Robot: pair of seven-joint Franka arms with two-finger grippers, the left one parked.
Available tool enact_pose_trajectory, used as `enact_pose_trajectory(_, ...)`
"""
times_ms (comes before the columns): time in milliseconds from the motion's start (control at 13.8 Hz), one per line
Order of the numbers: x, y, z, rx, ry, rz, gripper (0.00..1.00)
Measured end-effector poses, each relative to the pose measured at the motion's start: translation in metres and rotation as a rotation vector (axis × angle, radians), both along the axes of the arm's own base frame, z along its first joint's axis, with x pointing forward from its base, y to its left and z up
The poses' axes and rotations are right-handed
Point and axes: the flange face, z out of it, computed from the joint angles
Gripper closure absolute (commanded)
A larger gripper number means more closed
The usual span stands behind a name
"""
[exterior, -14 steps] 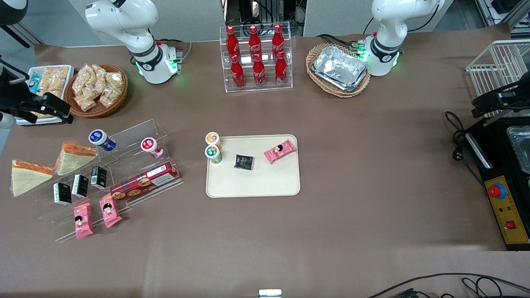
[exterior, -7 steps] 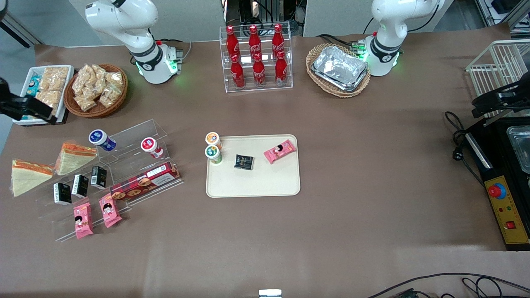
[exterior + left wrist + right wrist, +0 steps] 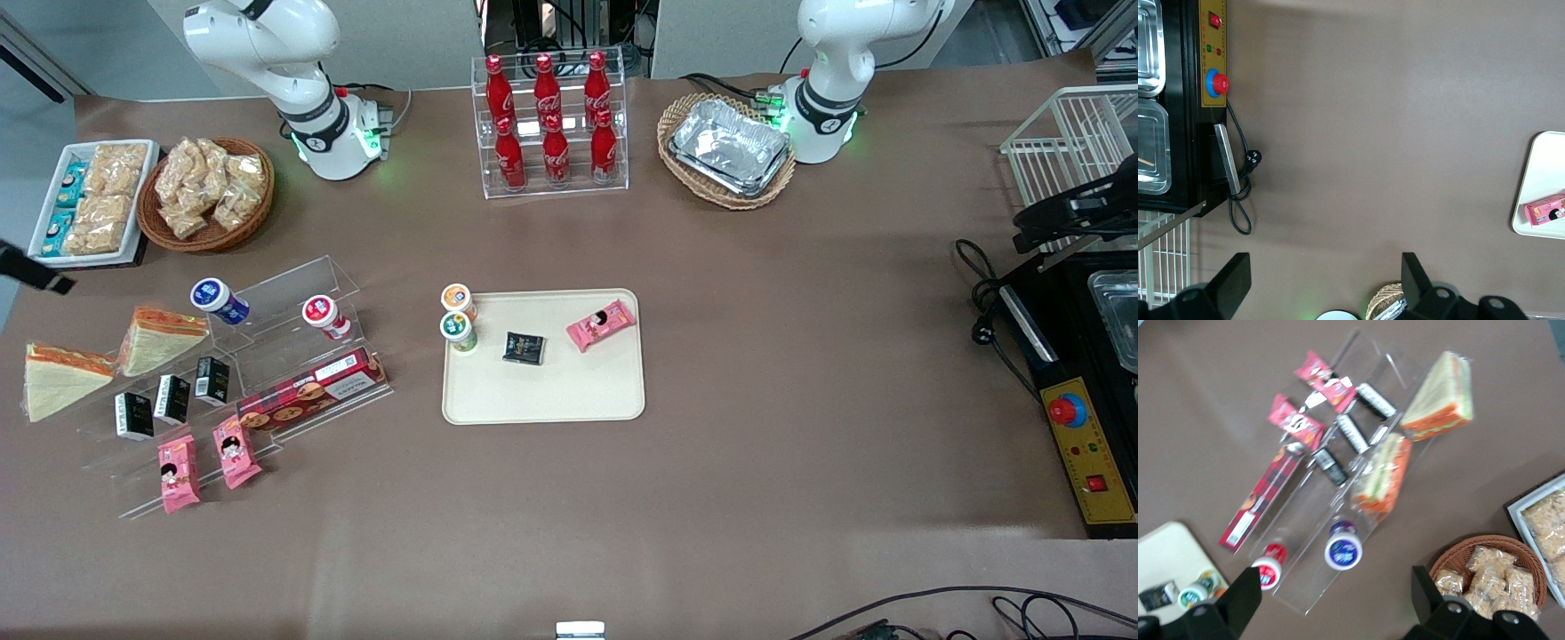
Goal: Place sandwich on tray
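Two clear-wrapped sandwich wedges lie by the clear acrylic rack toward the working arm's end of the table. One sandwich (image 3: 162,338) (image 3: 1379,477) leans beside a blue-lidded cup (image 3: 217,300). The near-identical wedge (image 3: 58,378) (image 3: 1439,397) lies farther out toward the table's end. The cream tray (image 3: 551,396) (image 3: 1165,550) sits mid-table and holds two lidded cups, a black packet and a pink packet. My gripper (image 3: 1335,603) hangs high above the table between the rack and the snack basket, open and empty. Only its black tip (image 3: 36,271) shows in the front view.
The acrylic rack (image 3: 293,356) holds small black cartons, a red biscuit box and pink packets. A wicker basket of snacks (image 3: 209,191) and a white snack bin (image 3: 89,200) stand farther from the camera. A bottle rack (image 3: 549,124) and foil pans (image 3: 729,147) stand between the arm bases.
My gripper has slid off toward the working arm's end of the table, uncovering the white snack bin; now only its tip shows in the front view. Nothing on the table has moved.
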Motion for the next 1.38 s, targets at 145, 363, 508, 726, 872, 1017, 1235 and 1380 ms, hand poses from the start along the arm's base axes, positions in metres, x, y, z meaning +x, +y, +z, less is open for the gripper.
enact_pose_trajectory(145, -0.004, -0.036, -0.003, -0.008, -0.004, -0.111, 0.00)
enact_pose_trajectory(363, -0.012, -0.084, -0.003, -0.028, -0.050, -0.277, 0.00)
enact_pose_trajectory(508, -0.009, -0.105, -0.016, -0.043, -0.050, -0.345, 0.00)
enact_pose_trajectory(726, -0.001, -0.138, -0.034, -0.080, -0.090, -0.473, 0.00)
enact_pose_trajectory(872, 0.000, -0.153, -0.046, -0.092, -0.089, -0.509, 0.00)
enact_pose_trajectory(1017, 0.010, -0.157, -0.064, -0.085, -0.092, -0.539, 0.00)
enact_pose_trajectory(1235, 0.015, -0.174, -0.087, -0.057, -0.112, -0.590, 0.00)
enact_pose_trajectory(1380, 0.016, -0.180, -0.098, -0.032, -0.120, -0.613, 0.00)
